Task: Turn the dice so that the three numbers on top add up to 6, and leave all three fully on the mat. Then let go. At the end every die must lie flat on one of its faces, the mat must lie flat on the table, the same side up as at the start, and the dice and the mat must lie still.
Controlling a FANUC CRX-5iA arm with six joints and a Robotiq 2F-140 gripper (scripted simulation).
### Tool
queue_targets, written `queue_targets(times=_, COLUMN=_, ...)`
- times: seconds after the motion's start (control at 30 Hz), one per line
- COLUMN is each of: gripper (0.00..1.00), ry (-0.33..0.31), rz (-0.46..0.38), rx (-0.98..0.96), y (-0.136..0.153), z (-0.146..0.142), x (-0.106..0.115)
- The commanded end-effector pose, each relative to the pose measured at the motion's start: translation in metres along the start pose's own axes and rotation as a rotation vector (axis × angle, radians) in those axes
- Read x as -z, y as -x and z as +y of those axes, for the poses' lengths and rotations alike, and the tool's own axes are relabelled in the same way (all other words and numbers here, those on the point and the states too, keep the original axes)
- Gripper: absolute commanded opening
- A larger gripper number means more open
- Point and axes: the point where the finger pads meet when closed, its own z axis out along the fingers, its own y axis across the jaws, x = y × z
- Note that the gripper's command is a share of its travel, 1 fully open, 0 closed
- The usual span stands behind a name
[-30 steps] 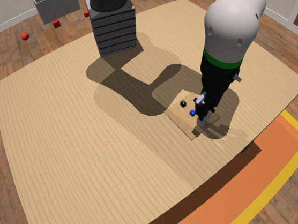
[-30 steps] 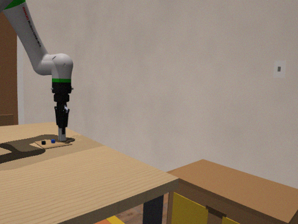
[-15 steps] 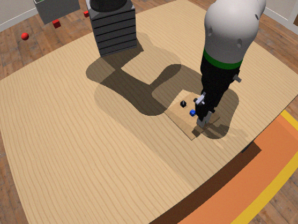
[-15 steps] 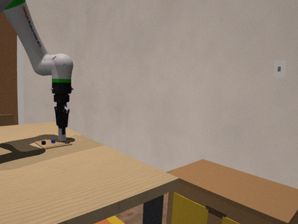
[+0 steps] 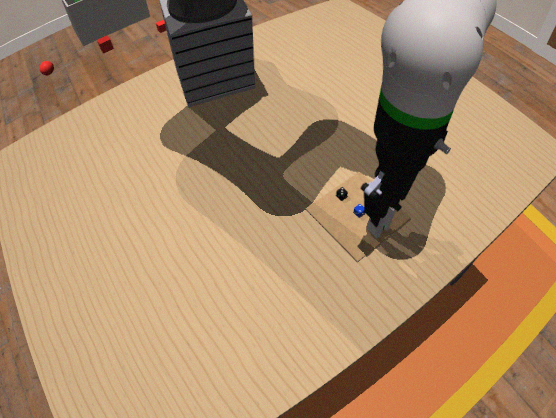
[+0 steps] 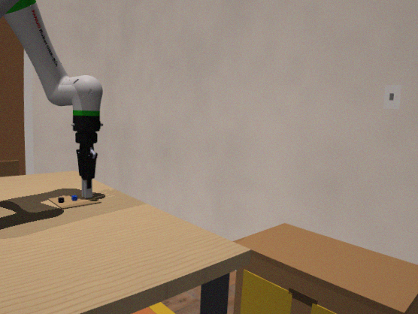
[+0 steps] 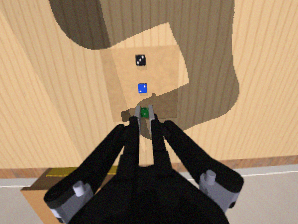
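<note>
A tan mat lies on the wooden table; it also shows in the wrist view. A black die and a blue die sit on it; in the wrist view the black die lies beyond the blue die. My gripper stands upright at the mat's near edge, fingertips low by the mat. In the wrist view my gripper is shut on a green die held between the fingertips. In the exterior view my gripper reaches down to the mat.
The robot's dark ribbed base stands at the table's back. A grey box, red cubes and a red ball lie on the floor behind. The table's edge and an orange strip are close to the right.
</note>
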Motion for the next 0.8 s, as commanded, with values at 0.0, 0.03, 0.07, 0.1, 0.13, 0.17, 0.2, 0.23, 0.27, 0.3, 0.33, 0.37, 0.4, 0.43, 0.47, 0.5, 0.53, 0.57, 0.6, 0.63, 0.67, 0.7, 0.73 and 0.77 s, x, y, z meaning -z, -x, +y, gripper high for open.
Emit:
queue_targets(times=0.0, gripper=0.07, ry=0.0, rz=0.0, rx=0.0, y=0.0002, z=0.0, x=0.0001)
queue_targets(times=0.03, gripper=0.07, ry=0.0, rz=0.0, rx=0.0, y=0.0002, z=0.0, x=0.0001)
queue_targets(times=0.07, gripper=0.07, ry=0.0, rz=0.0, rx=0.0, y=0.0002, z=0.0, x=0.0001)
queue_targets(times=0.1, gripper=0.07, ry=0.0, rz=0.0, rx=0.0, y=0.0002, z=0.0, x=0.0001)
queue_targets(times=0.13, gripper=0.07, ry=0.0, rz=0.0, rx=0.0, y=0.0002, z=0.0, x=0.0001)
queue_targets(times=0.17, gripper=0.07, ry=0.0, rz=0.0, rx=0.0, y=0.0002, z=0.0, x=0.0001)
queue_targets(times=0.2, gripper=0.07, ry=0.0, rz=0.0, rx=0.0, y=0.0002, z=0.0, x=0.0001)
queue_targets(times=0.23, gripper=0.07, ry=0.0, rz=0.0, rx=0.0, y=0.0002, z=0.0, x=0.0001)
queue_targets(times=0.27, gripper=0.07, ry=0.0, rz=0.0, rx=0.0, y=0.0002, z=0.0, x=0.0001)
queue_targets(times=0.3, gripper=0.07, ry=0.0, rz=0.0, rx=0.0, y=0.0002, z=0.0, x=0.0001)
queue_targets(times=0.33, gripper=0.07, ry=0.0, rz=0.0, rx=0.0, y=0.0002, z=0.0, x=0.0)
queue_targets(times=0.37, gripper=0.07, ry=0.0, rz=0.0, rx=0.0, y=0.0002, z=0.0, x=-0.0001)
queue_targets(times=0.4, gripper=0.07, ry=0.0, rz=0.0, rx=0.0, y=0.0002, z=0.0, x=-0.0003)
queue_targets(times=0.43, gripper=0.07, ry=0.0, rz=0.0, rx=0.0, y=0.0002, z=0.0, x=-0.0005)
queue_targets(times=0.47, gripper=0.07, ry=0.0, rz=0.0, rx=0.0, y=0.0002, z=0.0, x=-0.0007)
queue_targets(times=0.5, gripper=0.07, ry=0.0, rz=0.0, rx=0.0, y=0.0002, z=0.0, x=-0.0009)
queue_targets(times=0.53, gripper=0.07, ry=0.0, rz=0.0, rx=0.0, y=0.0002, z=0.0, x=-0.0012)
queue_targets(times=0.57, gripper=0.07, ry=0.0, rz=0.0, rx=0.0, y=0.0002, z=0.0, x=-0.0015)
queue_targets(times=0.6, gripper=0.07, ry=0.0, rz=0.0, rx=0.0, y=0.0002, z=0.0, x=-0.0018)
queue_targets(times=0.63, gripper=0.07, ry=0.0, rz=0.0, rx=0.0, y=0.0002, z=0.0, x=-0.0018)
queue_targets(times=0.67, gripper=0.07, ry=0.0, rz=0.0, rx=0.0, y=0.0002, z=0.0, x=-0.0018)
queue_targets(times=0.7, gripper=0.07, ry=0.0, rz=0.0, rx=0.0, y=0.0002, z=0.0, x=-0.0021)
queue_targets(times=0.73, gripper=0.07, ry=0.0, rz=0.0, rx=0.0, y=0.0002, z=0.0, x=-0.0024)
queue_targets(times=0.77, gripper=0.07, ry=0.0, rz=0.0, rx=0.0, y=0.0002, z=0.0, x=-0.0027)
